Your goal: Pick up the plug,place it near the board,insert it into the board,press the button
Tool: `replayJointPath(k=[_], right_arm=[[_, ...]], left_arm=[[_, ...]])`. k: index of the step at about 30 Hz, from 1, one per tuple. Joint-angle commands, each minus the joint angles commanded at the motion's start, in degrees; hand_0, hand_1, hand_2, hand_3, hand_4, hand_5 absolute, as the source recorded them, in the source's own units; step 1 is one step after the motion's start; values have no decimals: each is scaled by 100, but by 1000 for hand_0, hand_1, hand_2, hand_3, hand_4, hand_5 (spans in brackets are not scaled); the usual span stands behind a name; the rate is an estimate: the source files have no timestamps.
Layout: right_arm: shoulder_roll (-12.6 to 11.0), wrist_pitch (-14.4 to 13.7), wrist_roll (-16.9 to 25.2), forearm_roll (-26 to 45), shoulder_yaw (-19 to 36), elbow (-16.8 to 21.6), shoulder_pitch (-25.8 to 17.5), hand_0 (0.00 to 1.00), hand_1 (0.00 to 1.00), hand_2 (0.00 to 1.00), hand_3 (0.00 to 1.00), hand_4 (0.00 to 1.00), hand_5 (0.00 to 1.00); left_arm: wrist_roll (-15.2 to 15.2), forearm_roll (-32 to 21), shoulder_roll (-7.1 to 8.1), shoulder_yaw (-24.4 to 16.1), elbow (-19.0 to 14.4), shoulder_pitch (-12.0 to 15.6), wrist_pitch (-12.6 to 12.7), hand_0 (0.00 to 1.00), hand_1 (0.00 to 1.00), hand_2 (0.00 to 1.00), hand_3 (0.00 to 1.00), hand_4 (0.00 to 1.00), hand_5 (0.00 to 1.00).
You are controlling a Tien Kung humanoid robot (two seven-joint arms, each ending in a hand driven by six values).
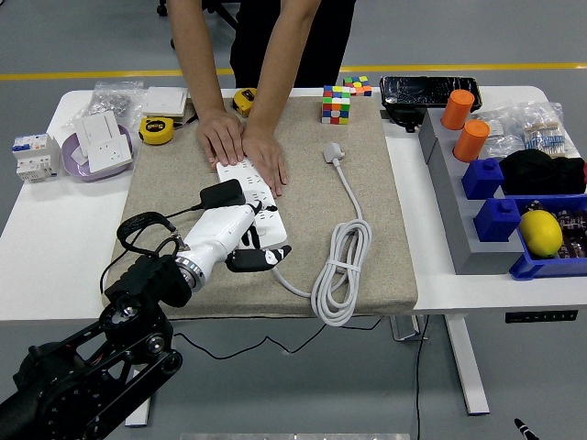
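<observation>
A white power strip [258, 194] lies on the beige mat [376, 211]. A person's two hands [243, 145] press flat on its far end. My left hand [246, 246] lies over the strip's near end, palm down, thumb [266, 258] stretched out to the right, holding nothing. The near end is partly hidden under my hand. The white plug [333, 152] lies loose on the mat to the right of the strip. Its cable runs down to a coil [341, 272] near the mat's front edge.
A Rubik's cube [336, 104] stands at the mat's far edge. Two yellow tape measures [156, 130] and a purple bowl with a socket [96, 151] sit at the far left. A grey organizer with orange cups [463, 124], blue bins and a lemon [541, 232] fills the right.
</observation>
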Motion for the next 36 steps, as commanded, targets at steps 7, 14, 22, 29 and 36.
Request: replayJointPath(k=[7, 14, 22, 29, 36], right_arm=[[2, 3, 1, 15, -29, 0, 19, 803, 736, 728, 756, 998, 998], [-5, 7, -4, -17, -17, 0, 4, 802, 735, 728, 756, 998, 998], [-1, 8, -1, -27, -16, 0, -15, 803, 735, 728, 756, 998, 998], [0, 9, -2, -32, -13, 0, -15, 804, 735, 728, 755, 998, 998], [3, 8, -1, -25, -12, 0, -12, 802, 736, 728, 755, 998, 998]], left_arm=[[30, -28, -27, 46, 292, -37, -124, 149, 42, 148, 822, 508, 36], [19, 1, -58, 41, 549, -32, -146, 151, 42, 149, 824, 512, 2], [151, 133, -76, 44, 697, -20, -322, 147, 42, 149, 804, 514, 2], [333, 306, -53, -12, 678, -17, -555, 152, 41, 149, 748, 503, 2], [-80, 481, -38, -245, 277, 80, -127, 204, 39, 163, 648, 445, 7]])
